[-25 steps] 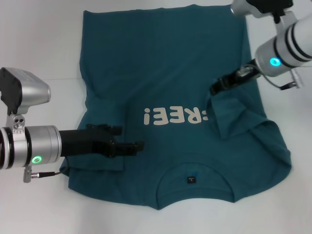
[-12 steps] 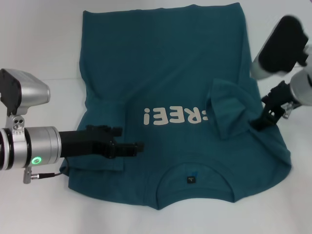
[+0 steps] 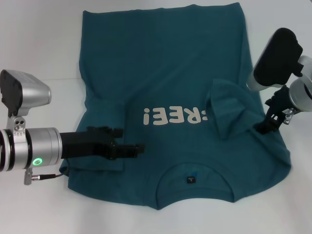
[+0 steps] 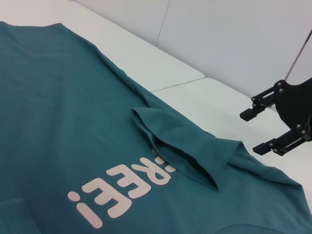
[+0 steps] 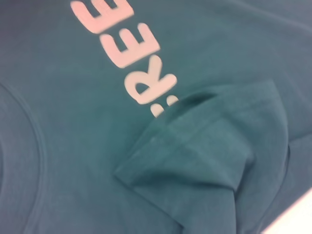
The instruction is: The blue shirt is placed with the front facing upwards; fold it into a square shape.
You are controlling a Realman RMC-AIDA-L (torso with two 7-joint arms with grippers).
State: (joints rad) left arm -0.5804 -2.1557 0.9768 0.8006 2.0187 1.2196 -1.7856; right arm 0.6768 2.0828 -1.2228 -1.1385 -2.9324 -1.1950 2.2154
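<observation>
Across the blue shirt [image 3: 170, 73] reading "FREE!", the left gripper [image 3: 139, 148] looks spread, the right gripper [image 3: 270, 117] too.

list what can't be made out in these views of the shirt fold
- Head view: the left gripper lies over the blue shirt; its dark fingers are apart.
- Head view: the folded right sleeve covers the start of the print.
- Head view: the neck tag is too small to read.
- Left wrist view: the right gripper shows open, its arm cut off by the edge.
</observation>
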